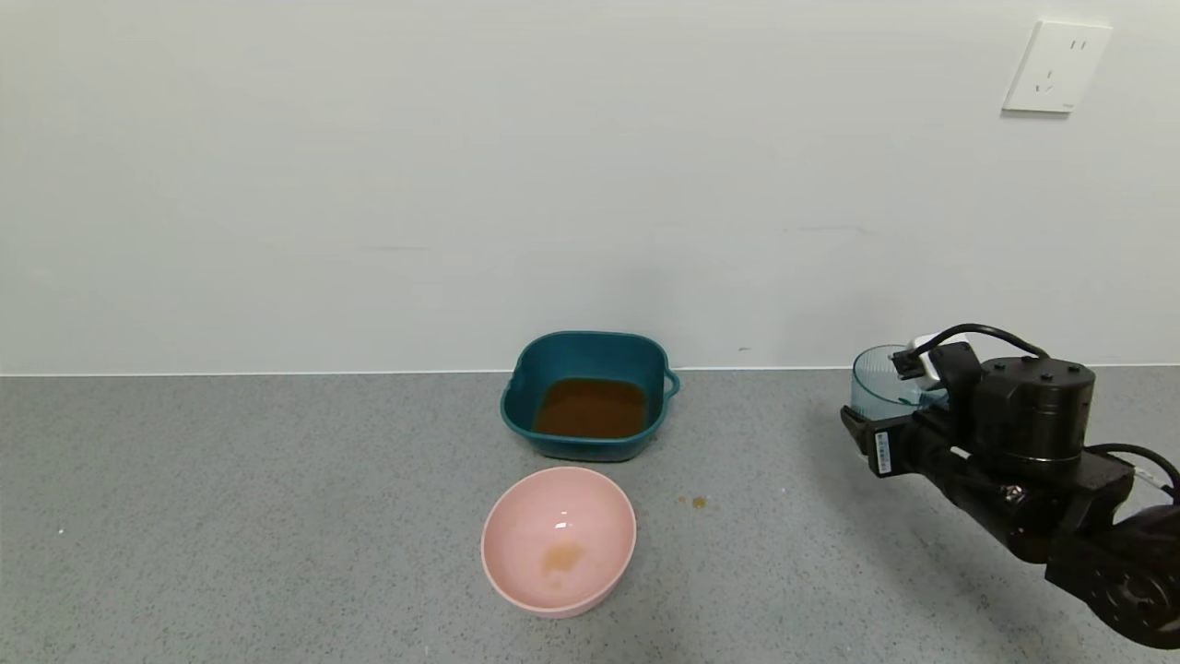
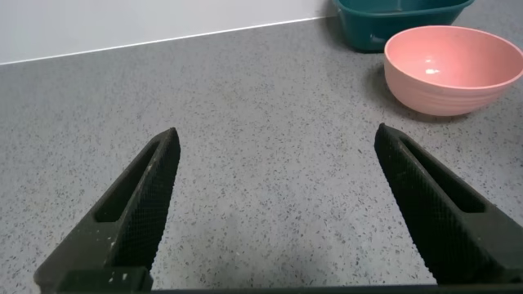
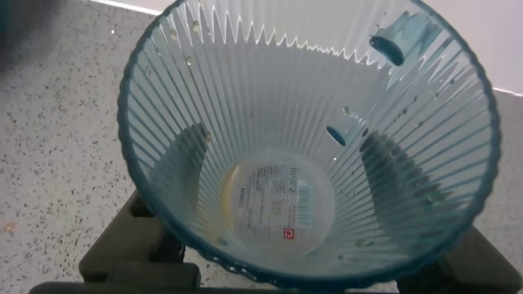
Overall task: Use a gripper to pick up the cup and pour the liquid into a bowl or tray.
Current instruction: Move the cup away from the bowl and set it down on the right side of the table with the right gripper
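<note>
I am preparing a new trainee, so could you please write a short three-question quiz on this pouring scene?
1. True or false: the cup in the right claw is full.
2. Which vessel holds most of the liquid? A) teal basin B) pink bowl
3. Fill in: the left claw is ____ above the countertop.

Key: 1 false, only droplets remain; 2 A; 3 open.
</note>
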### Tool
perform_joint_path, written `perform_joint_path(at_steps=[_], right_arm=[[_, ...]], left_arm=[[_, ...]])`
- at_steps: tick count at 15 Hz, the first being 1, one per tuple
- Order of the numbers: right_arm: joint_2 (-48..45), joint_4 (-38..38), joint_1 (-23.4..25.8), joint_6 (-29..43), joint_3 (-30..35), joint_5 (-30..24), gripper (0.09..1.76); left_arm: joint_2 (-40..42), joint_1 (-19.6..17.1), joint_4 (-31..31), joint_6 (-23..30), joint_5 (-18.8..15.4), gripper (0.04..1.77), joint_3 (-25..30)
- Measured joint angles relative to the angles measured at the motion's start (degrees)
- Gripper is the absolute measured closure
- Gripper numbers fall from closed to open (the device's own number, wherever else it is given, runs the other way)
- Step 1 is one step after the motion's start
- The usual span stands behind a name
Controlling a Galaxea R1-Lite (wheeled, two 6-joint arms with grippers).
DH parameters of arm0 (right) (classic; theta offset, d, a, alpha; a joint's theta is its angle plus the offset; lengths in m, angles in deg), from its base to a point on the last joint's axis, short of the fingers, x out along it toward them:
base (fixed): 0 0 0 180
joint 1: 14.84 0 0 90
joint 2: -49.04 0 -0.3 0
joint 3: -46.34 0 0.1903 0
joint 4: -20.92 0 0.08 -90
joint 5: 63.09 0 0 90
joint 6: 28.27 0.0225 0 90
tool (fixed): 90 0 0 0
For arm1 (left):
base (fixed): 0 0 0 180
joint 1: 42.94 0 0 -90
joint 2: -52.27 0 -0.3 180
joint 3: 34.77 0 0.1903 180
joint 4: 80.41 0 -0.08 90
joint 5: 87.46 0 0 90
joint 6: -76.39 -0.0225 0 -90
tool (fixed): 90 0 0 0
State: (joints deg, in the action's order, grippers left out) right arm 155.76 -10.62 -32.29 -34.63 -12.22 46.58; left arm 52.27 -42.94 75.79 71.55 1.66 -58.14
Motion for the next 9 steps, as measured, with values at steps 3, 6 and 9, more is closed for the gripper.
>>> perform_joint_path(at_steps=[3,6,9], right_arm=[[2.95,-1.54,0.06,0.09,0.88,-0.06,0.51],[5.0,-1.51,0.17,0.09,1.07,-0.16,0.51],[6.18,-1.34,0.02,0.67,1.16,-0.37,0.51]], left_arm=[[0.0,0.0,0.0,0.0,0.0,0.09,0.0],[0.0,0.0,0.0,0.0,0.0,0.09,0.0],[0.0,0.0,0.0,0.0,0.0,0.09,0.0]])
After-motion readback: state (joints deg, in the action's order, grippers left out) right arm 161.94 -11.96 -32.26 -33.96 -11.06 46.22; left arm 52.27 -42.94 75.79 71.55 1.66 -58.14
